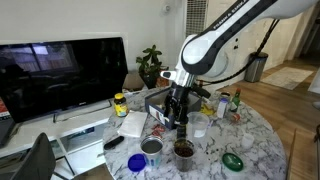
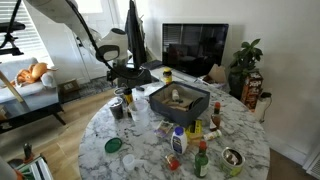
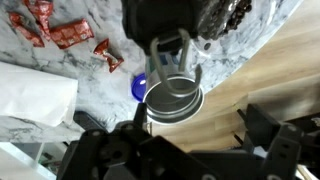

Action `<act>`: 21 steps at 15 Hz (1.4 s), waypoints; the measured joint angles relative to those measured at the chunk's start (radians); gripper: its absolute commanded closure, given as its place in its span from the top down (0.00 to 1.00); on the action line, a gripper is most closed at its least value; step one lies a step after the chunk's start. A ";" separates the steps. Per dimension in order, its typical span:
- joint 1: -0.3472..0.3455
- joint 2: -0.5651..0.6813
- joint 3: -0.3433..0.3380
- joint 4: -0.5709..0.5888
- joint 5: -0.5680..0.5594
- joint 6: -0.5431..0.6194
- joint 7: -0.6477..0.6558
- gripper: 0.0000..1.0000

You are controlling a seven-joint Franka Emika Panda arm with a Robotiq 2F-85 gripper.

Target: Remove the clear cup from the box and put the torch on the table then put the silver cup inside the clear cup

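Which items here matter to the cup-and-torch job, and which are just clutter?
Job: box, silver cup, table, clear cup, torch.
Clutter: brown cup, green lid, red wrappers, bottles, TV, plant.

Arm [image 1: 225, 35] white, glossy, rounded links, blk joints; gripper [image 1: 180, 120] blk.

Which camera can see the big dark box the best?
An exterior view shows the box whole, with its open top. In an exterior view the robot arm hides part of the box. The wrist view doesn't clearly show it.
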 measured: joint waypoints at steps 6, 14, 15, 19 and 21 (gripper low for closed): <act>0.005 0.187 0.048 0.128 -0.277 0.025 0.185 1.00; -0.014 0.323 0.114 0.249 -0.434 -0.014 0.191 0.70; -0.014 0.335 0.114 0.258 -0.448 -0.028 0.191 0.61; -0.019 0.370 0.115 0.286 -0.483 -0.066 0.191 0.29; -0.026 0.372 0.119 0.301 -0.484 -0.080 0.191 0.15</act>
